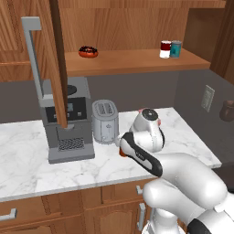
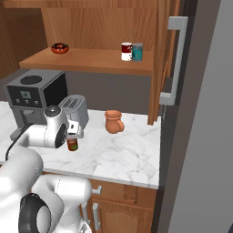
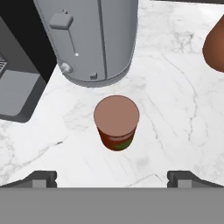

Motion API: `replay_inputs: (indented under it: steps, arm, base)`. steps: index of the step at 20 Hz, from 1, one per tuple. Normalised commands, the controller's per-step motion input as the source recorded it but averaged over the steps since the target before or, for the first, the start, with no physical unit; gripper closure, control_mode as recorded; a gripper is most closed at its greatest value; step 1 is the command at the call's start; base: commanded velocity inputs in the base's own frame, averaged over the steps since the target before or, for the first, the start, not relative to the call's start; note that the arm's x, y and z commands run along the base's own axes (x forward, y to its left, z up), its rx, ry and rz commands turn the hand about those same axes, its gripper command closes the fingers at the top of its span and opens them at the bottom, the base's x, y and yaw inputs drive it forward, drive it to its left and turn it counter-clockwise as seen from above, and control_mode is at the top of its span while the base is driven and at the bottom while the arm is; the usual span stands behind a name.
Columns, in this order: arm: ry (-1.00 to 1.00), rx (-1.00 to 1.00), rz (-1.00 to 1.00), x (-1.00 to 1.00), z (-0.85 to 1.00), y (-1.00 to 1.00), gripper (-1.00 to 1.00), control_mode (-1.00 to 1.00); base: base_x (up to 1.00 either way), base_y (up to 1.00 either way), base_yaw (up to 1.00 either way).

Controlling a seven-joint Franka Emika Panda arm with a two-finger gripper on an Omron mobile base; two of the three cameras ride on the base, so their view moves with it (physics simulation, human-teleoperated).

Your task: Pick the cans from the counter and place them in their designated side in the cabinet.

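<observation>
Gripper (image 3: 112,179) pointed down and forward over the counter (image 3: 175,113), jaws spread fully apart and holding nothing. Fingertips (image 3: 40,178) stood well clear on either side of the reddish-brown can (image 3: 116,122), w/ no contact.

That can stood upright on the marble, centred between the two tips in the hand view, just in front of the toaster (image 3: 87,39). In the right base view the can (image 2: 72,144) sat directly below the hand, near the counter's (image 2: 123,154) front half. In the left base view a small part of it (image 1: 122,152) showed beside the arm's forearm.

White can w/ dark red bands (image 1: 165,49) stood upright on the cabinet (image 1: 137,27) shelf board, right-hand portion, touching or just beside the teal-blue can (image 1: 175,49). Same pair in the right base view: white can (image 2: 126,51), teal-blue can (image 2: 137,52).

Other items:
- Coffee machine (image 1: 68,121) on counter, left of toaster (image 1: 105,121).
- Brown mug (image 2: 113,121) on counter, right of toaster, apart from the can.
- Donut (image 1: 88,51) on shelf, left portion, well apart from the cans.
- Cabinet door (image 1: 58,64) stood open, edge-on to the left base view.
</observation>
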Motion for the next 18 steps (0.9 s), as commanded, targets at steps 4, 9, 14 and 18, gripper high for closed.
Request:
replay_inputs:
  steps: [4,9,14,18]
  arm:
    - [0.0,-0.01,0.0,0.15,-0.15,0.02,-1.0,-1.0]
    - [0.0,-0.01,0.0,0.17,-0.13,0.03,-1.0,-1.0]
    - [0.0,0.0,0.0,0.17,-0.13,0.02,-1.0,-1.0]
    - [0.0,-0.01,0.0,0.14,-0.15,0.0,-1.0,-1.0]
  base:
    - [0.0,0.0,0.0]
    - [0.0,0.0,0.0]
    - [0.0,0.0,0.0]
    - [0.0,0.0,0.0]
